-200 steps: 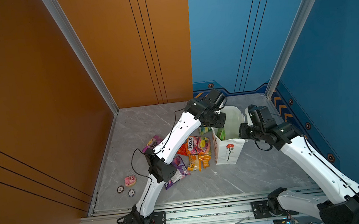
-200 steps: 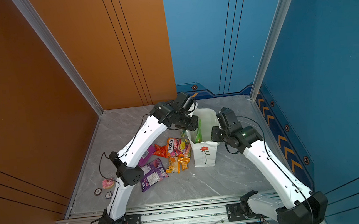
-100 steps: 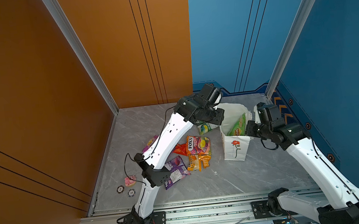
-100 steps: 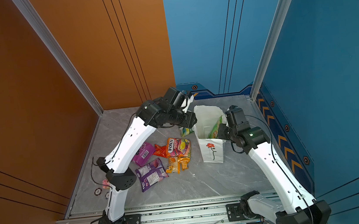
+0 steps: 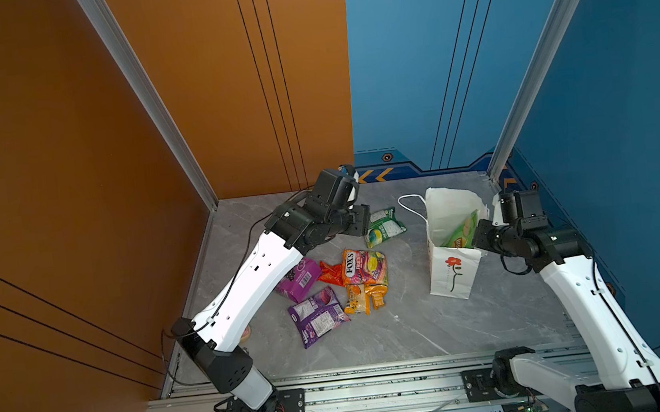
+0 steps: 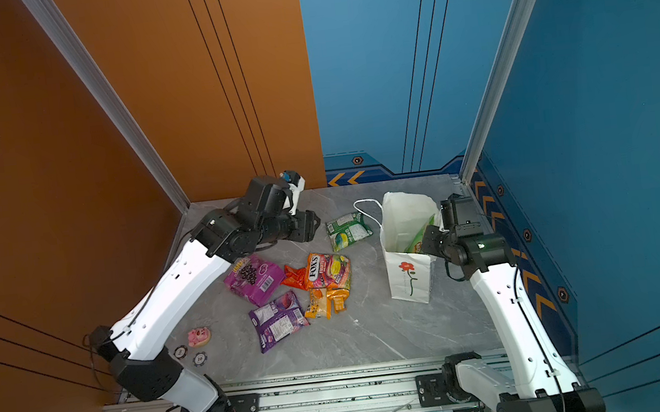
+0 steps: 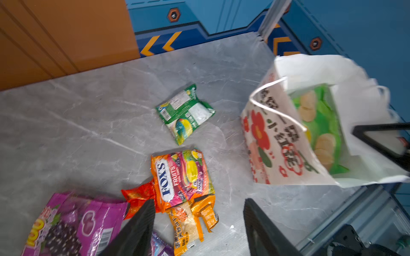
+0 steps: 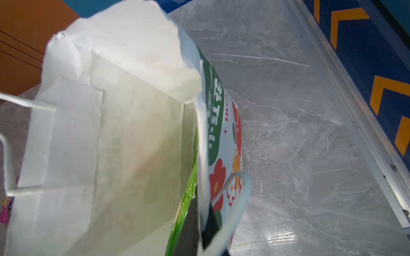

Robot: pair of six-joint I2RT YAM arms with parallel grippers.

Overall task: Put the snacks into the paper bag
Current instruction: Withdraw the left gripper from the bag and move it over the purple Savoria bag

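Note:
The white paper bag (image 5: 450,273) (image 6: 407,278) stands open at the right, flower face forward. A large green snack packet (image 5: 463,232) (image 7: 319,124) leans inside it. My right gripper (image 5: 479,235) (image 8: 200,212) is shut on the bag's right wall at the rim. My left gripper (image 5: 363,220) (image 7: 197,201) hovers open and empty beside the small green packet (image 5: 382,226) (image 7: 185,113). On the floor lie the FOX'S packet (image 5: 364,266) (image 7: 182,175), a red-orange packet (image 5: 330,274), small orange-yellow packets (image 5: 365,297) (image 7: 190,223) and two purple packets (image 5: 298,279) (image 5: 317,315).
A small pink toy (image 6: 198,336) and two poker chips (image 6: 180,351) (image 6: 199,358) lie near the left arm's base. Orange and blue walls close in the marble floor on three sides. A metal rail (image 5: 380,385) runs along the front.
My left gripper drew back leftwards from the bag's mouth and opened, leaving the large green packet inside. The bag shifted right with my right gripper holding it.

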